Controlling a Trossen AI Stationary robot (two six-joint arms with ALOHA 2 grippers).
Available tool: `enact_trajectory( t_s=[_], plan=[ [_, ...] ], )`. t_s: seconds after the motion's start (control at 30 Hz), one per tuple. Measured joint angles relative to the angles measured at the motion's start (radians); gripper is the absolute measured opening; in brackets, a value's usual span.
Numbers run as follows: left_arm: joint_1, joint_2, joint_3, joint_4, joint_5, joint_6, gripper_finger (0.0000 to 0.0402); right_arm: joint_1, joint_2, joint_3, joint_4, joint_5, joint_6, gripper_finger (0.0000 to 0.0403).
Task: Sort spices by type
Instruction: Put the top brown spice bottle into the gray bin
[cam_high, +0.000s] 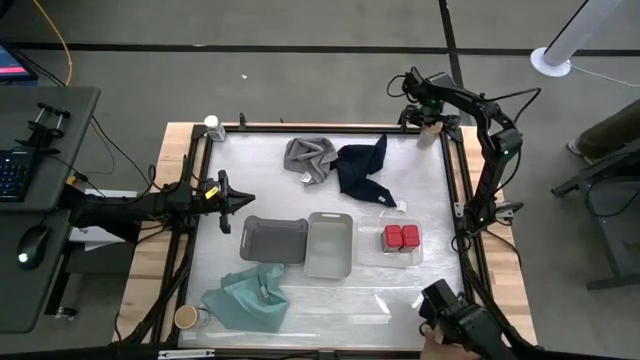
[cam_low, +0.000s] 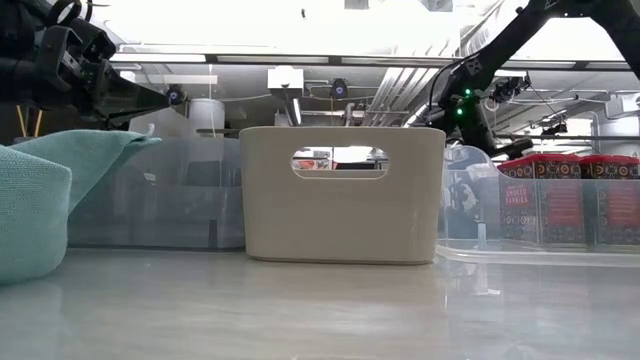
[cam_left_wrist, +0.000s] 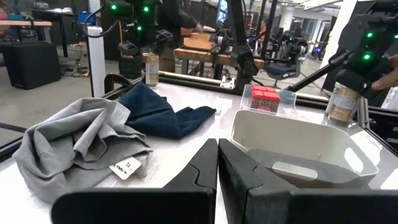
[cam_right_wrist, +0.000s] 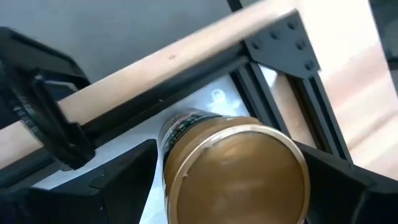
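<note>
Tan-topped jar (cam_right_wrist: 233, 168): stands at the table's far right corner, between the right gripper's (cam_high: 430, 122) two fingers (cam_right_wrist: 106, 180), one dark finger on either side of its body. The jaws stand spread wide about it; whether the pads actually press the jar cannot be told. The round gold-tan lid faces the wrist camera; a dark printed label shows just below the rim. Black frame rail and wooden table edge lie just beyond the fingers.

Two red boxy jars (cam_high: 402, 237): side by side, touching, inside the clear tray (cam_high: 372, 248), well apart from the right gripper, on the near-right part of the table.

Second tan-topped jar (cam_high: 186, 318): at the near left corner, just beside the teal cloth (cam_high: 245, 297).

White-capped jar (cam_high: 213, 126): at the far left corner, by the frame rail.

Left gripper (cam_high: 243, 200): fingers (cam_left_wrist: 252, 180) clenched together, holding nothing, poised over the left side of the table. Ahead of the fingertips lie the light grey tray (cam_high: 329, 243) and, touching it, the darker grey tray (cam_high: 273, 239).

Grey cloth (cam_high: 310, 158) and navy cloth (cam_high: 362, 168): crumpled, touching each other, at the far middle of the table, off to one side of the left fingers.
</note>
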Motion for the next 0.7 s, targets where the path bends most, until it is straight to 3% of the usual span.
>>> enact_trajectory(
  t_s=[0.1,0.23,0.47,0.6,0.7],
  plan=[
    [0.0,0.0,0.0,0.0,0.0,0.0,0.0,0.0,0.0,0.0,0.022,-0.011,-0.026,0.0326],
    [0.0,0.0,0.0,0.0,0.0,0.0,0.0,0.0,-0.006,0.002,0.022,-0.026,-0.077,0.0278],
    [0.0,0.0,0.0,0.0,0.0,0.0,0.0,0.03,-0.036,-0.002,-0.035,-0.025,-0.289,0.0275],
    [0.0,0.0,0.0,0.0,0.0,0.0,0.0,0.06,-0.138,0.0,-0.021,-0.023,-0.427,0.0274],
    [0.0,0.0,0.0,0.0,0.0,0.0,0.0,0.112,-0.245,0.0,0.012,-0.087,-0.524,0.0274]
  ],
)
